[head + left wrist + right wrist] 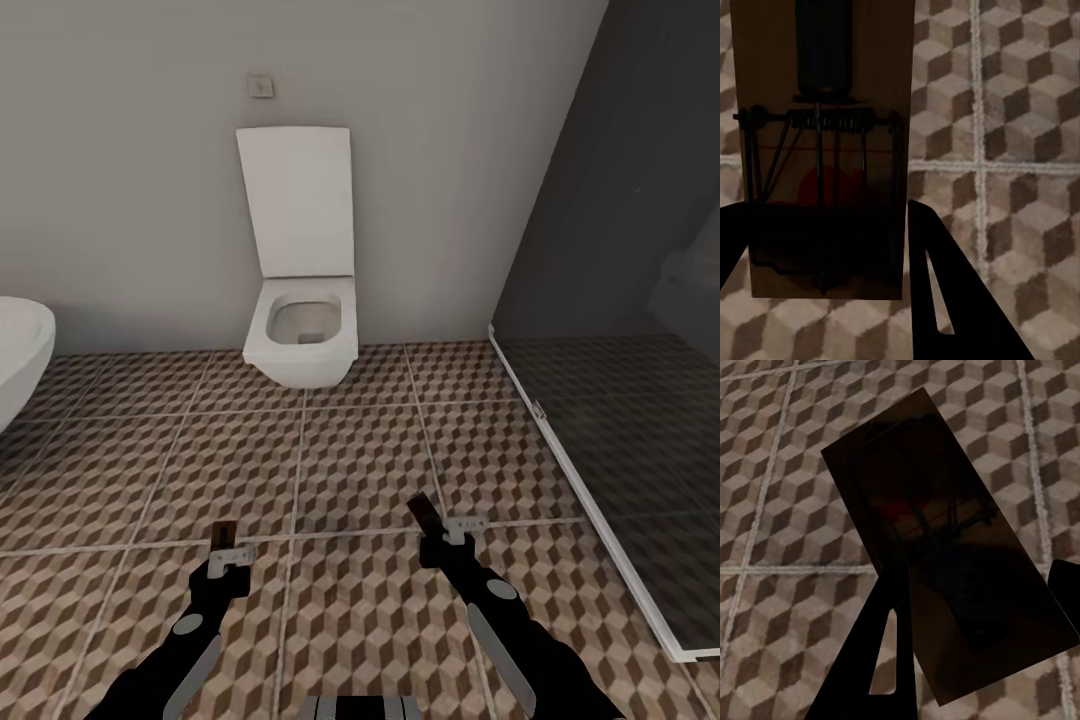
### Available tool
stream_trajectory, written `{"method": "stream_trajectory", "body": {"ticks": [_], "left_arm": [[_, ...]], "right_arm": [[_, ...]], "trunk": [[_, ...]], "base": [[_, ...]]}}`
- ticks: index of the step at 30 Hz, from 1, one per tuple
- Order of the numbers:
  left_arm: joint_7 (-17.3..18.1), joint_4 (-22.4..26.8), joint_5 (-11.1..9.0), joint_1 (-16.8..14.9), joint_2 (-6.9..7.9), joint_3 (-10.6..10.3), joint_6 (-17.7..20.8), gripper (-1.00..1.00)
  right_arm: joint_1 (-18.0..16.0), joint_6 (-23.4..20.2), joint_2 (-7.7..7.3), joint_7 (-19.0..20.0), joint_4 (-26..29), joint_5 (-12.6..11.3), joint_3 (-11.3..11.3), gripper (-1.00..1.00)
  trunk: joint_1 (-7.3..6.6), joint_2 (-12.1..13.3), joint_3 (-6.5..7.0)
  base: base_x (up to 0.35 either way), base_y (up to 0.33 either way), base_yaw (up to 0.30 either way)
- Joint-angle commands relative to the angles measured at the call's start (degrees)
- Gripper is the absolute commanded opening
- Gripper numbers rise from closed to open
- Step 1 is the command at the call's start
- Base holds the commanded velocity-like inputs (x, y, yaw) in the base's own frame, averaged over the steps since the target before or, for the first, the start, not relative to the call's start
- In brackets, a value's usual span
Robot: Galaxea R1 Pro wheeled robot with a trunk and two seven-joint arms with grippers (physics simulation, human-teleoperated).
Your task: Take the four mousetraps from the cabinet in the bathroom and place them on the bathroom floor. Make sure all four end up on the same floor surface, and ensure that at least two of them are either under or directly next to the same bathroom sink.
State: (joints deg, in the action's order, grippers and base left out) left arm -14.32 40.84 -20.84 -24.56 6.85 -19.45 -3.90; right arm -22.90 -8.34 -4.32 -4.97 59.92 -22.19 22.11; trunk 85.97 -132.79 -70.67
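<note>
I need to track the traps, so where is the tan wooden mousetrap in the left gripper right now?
The tan wooden mousetrap is clamped in the left gripper, held above the cube-patterned tile floor at the head view's lower left, with the white toilet ahead.

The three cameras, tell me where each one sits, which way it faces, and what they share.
Head view: high on the robot, facing forward and down at a toilet and tiled floor; both forearms show, the left gripper and right gripper each holding a mousetrap.
Left wrist view: on the left arm, looking along dark jaws at its mousetrap.
Right wrist view: on the right arm, looking at its mousetrap.
Shared: all three show the cube-pattern floor and the mousetraps.
</note>
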Motion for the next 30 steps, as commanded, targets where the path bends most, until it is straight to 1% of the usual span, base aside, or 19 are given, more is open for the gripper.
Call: {"method": "stream_trajectory", "body": {"ticks": [1,8,10,11,12,13,15,17,18,20,21,22,24,26,27,28,30], "left_arm": [[-0.6,0.1,-0.4,-0.1,0.09,-0.5,-0.2,-1.00],[0.6,0.7,-0.3,-0.1,0.07,-0.5,-0.2,-1.00],[0.8,0.7,-0.4,-0.1,-0.06,-0.2,0.9,-1.00],[0.8,0.8,-0.4,-0.1,-0.38,-0.1,2.6,-1.00],[0.9,0.9,-0.4,-0.1,-0.65,0.0,5.4,-1.00],[0.9,1.0,-0.4,-0.1,-0.75,0.1,7.2,-1.00],[1.0,2.8,-0.4,-1.0,-0.98,0.2,15.5,-1.00],[1.0,5.6,-0.3,-3.5,-1.14,0.3,22.3,-1.00],[1.0,6.5,-0.3,-4.9,-1.29,0.3,24.5,-1.00],[0.9,7.0,-0.3,-8.7,-2.12,0.4,27.5,-1.00],[0.8,6.8,-0.3,-9.8,-2.34,0.4,28.0,-1.00],[0.8,5.9,-0.3,-12.0,-2.67,0.4,29.0,-1.00],[0.7,2.6,-0.3,-16.7,-3.01,0.4,30.3,-1.00],[0.6,-1.4,-0.3,-21.2,-3.15,0.4,30.8,-1.00],[0.6,-2.8,-0.3,-23.0,-3.19,0.4,31.0,-1.00],[0.6,-3.7,-0.3,-24.2,-3.21,0.4,31.1,-1.00],[0.6,-4.4,-0.3,-25.8,-3.23,0.4,31.1,-1.00]], "right_arm": [[0.0,-0.2,-0.08,-0.6,0.1,-0.5,0.3,-1.00],[0.0,-0.1,-0.08,-0.4,0.1,-0.2,0.2,-1.00],[-0.2,-0.3,-0.08,-0.7,0.1,0.4,0.1,-1.00],[-0.6,-0.5,-0.08,-0.8,0.1,1.0,0.1,-1.00],[-1.5,-0.8,-0.08,-0.9,0.1,1.6,0.0,-1.00],[-2.1,-1.0,-0.08,-0.9,0.1,1.9,0.0,-1.00],[-4.8,-3.0,-0.08,-1.0,0.1,2.6,-0.1,-1.00],[-7.3,-6.0,-0.08,-1.1,0.1,2.8,-0.1,-1.00],[-8.7,-7.1,-0.08,-1.1,0.1,2.9,-0.1,-1.00],[-11.7,-8.5,-0.08,-1.2,-0.1,3.1,-0.1,-1.00],[-12.5,-8.7,-0.08,-1.2,-0.2,3.1,-0.1,-1.00],[-13.9,-9.1,-0.08,-1.3,-0.4,3.2,-0.1,-1.00],[-16.1,-10.4,-0.08,-2.0,-0.7,3.2,-0.1,-1.00],[-17.3,-11.9,-0.03,-2.9,-1.0,3.2,-0.1,-1.00],[-17.6,-12.3,0.01,-3.1,-1.3,3.2,-0.1,-1.00],[-17.9,-12.6,0.04,-3.3,-1.6,3.2,-0.2,-1.00],[-18.6,-12.8,0.14,-3.4,-3.0,3.1,-0.2,-1.00]], "trunk": [[-0.01,0.0,-0.04],[-0.01,0.0,-0.04],[-0.01,0.0,-0.04],[-0.01,0.0,-0.04],[-0.01,0.0,-0.04],[-0.01,0.0,-0.04],[-0.01,0.0,-0.04],[-0.01,0.0,-0.04],[-0.01,0.0,-0.04],[-0.01,0.0,-0.04],[-0.01,0.0,-0.04],[-0.01,0.0,-0.04],[-0.01,0.0,-0.04],[-0.01,0.0,-0.04],[-0.01,0.0,-0.04],[-0.01,0.0,-0.04],[-0.01,0.0,-0.04]], "base": [[0.000,0.000,0.000],[0.000,0.000,0.000],[0.000,0.000,0.000],[0.000,0.000,0.000],[0.000,0.000,0.000],[0.000,0.000,0.000],[0.000,0.000,0.000],[0.000,0.000,0.000],[0.000,0.000,0.000],[0.000,0.000,0.000],[0.000,0.000,0.000],[0.000,0.000,0.000],[0.000,0.000,0.000],[0.000,0.000,0.000],[0.000,0.000,0.000],[0.000,0.000,0.000],[0.000,0.000,0.000]]}}
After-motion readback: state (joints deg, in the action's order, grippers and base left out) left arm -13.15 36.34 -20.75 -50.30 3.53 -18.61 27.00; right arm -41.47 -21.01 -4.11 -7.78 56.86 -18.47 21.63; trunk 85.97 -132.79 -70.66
